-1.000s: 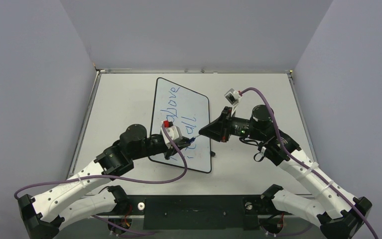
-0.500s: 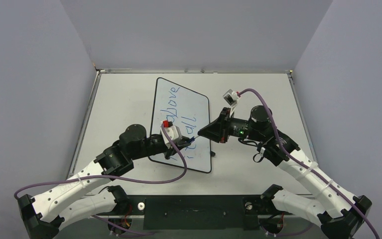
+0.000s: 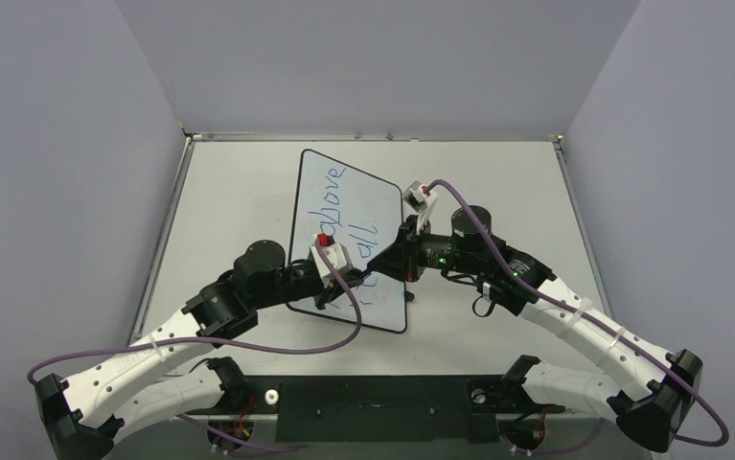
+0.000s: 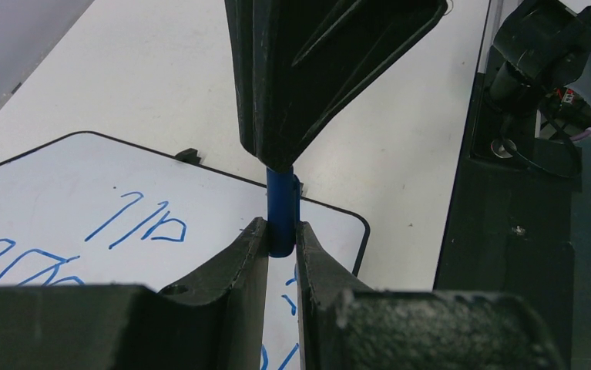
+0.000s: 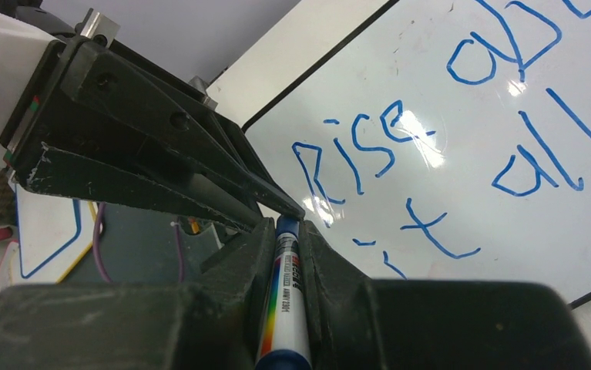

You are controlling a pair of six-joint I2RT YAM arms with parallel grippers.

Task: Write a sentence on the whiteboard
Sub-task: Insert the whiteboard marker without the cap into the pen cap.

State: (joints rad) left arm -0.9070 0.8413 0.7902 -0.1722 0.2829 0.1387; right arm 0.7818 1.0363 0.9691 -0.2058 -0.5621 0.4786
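1. Over the near right part of the whiteboard, two robot arms meet tip to tip, both fastened on a single marker.
2. The right pincer is closed snugly on the marker's white, rainbow-labelled barrel. The barrel lies along the channel between its fingers and points toward the other arm.
3. The left pincer is closed to a narrow gap on the marker's blue end. From the left wrist this end shows as a short blue cylinder clamped between two dark fingers, just below the right pincer's tips.
4. The whiteboard lies at an angle on the tabletop, between the two arms and reaching toward the back wall.
5. The sentence runs across the whiteboard in blue handwriting, reading "Rise above it all" in two lines. The right wrist view shows some words only in part.
6. With the lettering apparently complete, the double hold looks like a capping step or a handover. One arm steadies the barrel so the other can work on the blue end. Whether that blue piece is a separate cap cannot be told.
7. The marker appears to be held off the board rather than pressed to it, which would spare the writing from stray strokes.
8. The risk lies in alignment: a skewed push or pull between the two pincers could twist the marker loose and drop it onto the lettering below.
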